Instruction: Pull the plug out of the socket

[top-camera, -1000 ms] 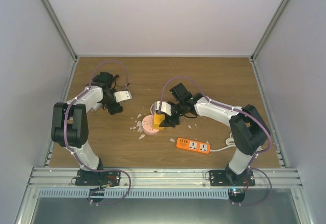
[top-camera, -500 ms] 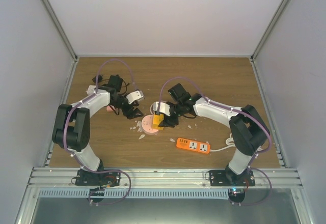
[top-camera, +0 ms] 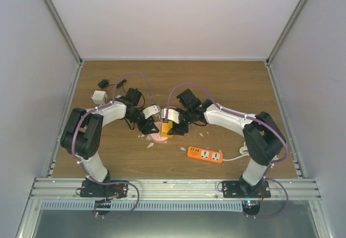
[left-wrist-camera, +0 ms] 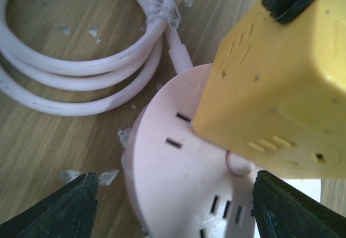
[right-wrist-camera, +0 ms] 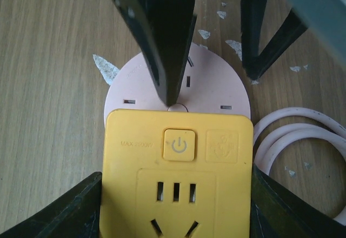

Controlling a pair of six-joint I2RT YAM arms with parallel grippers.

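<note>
While the right pincer (right-wrist-camera: pixel 175 216) pinches the yellow plug (right-wrist-camera: pixel 175 162) by its sides, that plug sits on the round pink socket (right-wrist-camera: pixel 216 86) near worktop ctr. Left pincer (left-wrist-camera: pixel 175 205) hangs spread over the socket, gripping nothing. Orange power strip (top-camera: pixel 205 154) lies at approx. 4 o'clock from it, apart.

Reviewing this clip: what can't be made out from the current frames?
Prongs of the yellow plug: hidden by its own body in both wrist views; too small from above.
Near side of the pink socket: cut off by the left wrist view's bottom edge.
Far end of the pink cable: runs off the left wrist view's edge.
</note>
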